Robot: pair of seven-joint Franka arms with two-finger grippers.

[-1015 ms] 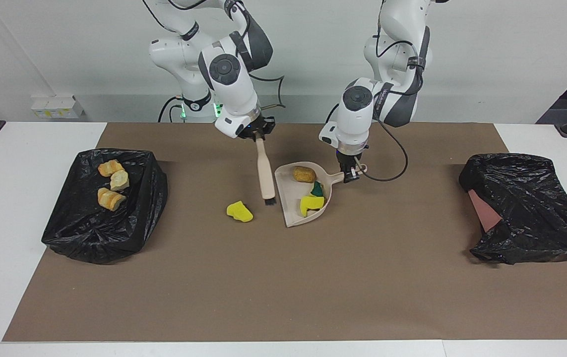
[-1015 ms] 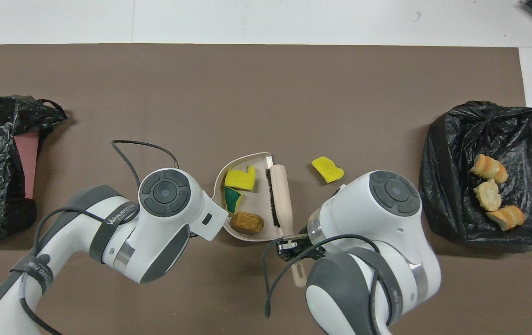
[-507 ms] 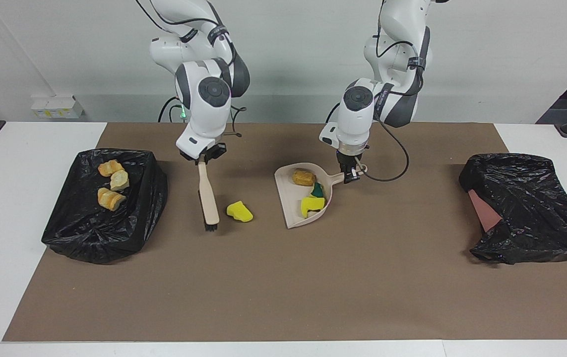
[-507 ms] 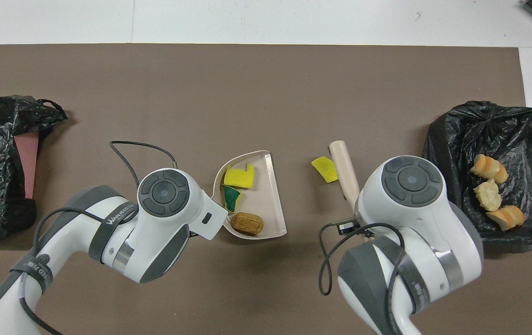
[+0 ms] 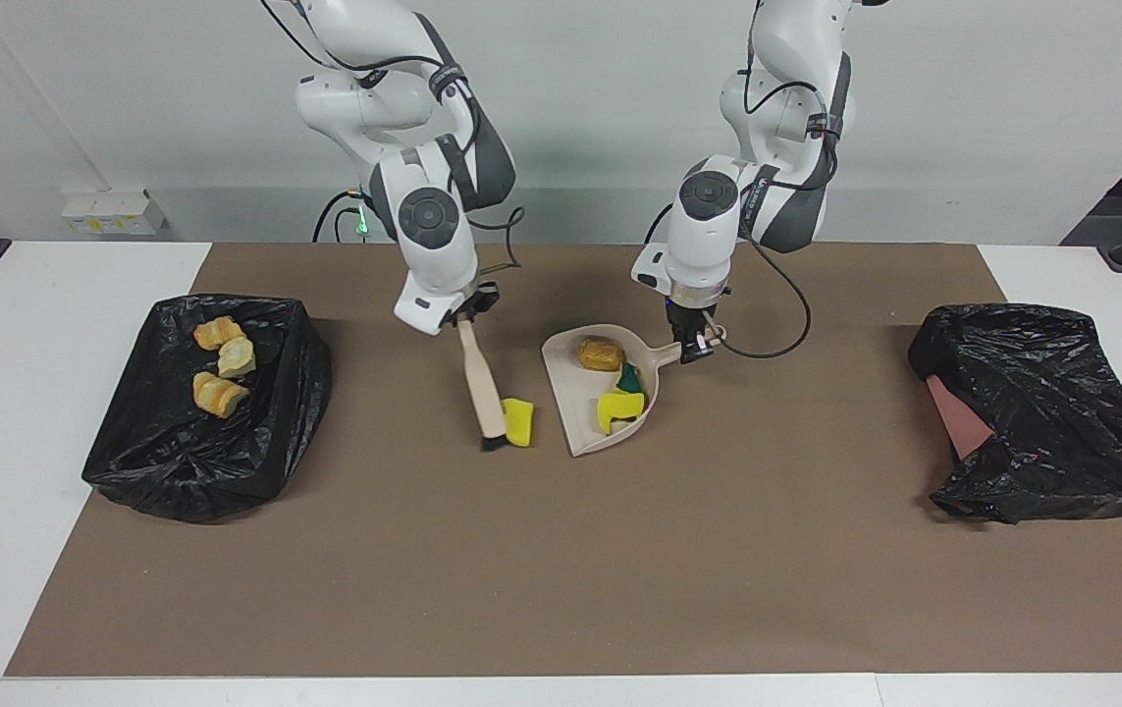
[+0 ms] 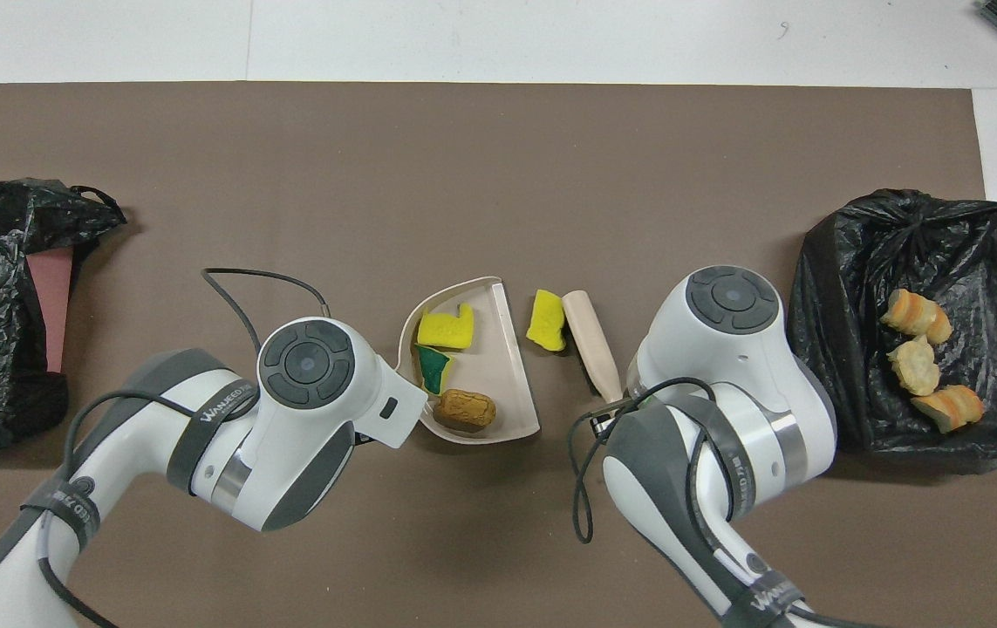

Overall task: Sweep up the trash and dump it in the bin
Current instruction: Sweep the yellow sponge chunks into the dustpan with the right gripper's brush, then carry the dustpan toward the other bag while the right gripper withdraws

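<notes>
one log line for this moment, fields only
right gripper: shut on brush | brush: against loose sponge chunk | left gripper: shut on dustpan handle | dustpan: three scraps

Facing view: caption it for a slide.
Right gripper brushes a yellow sponge scrap toward the beige plastic dustpan held by the left gripper.

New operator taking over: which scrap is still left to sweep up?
Find the beige dustpan mid-table. Just outside its open edge, toward the right arm's end, a yellow sponge chunk lies against the brush. It is the only scrap on the bare mat.
</notes>
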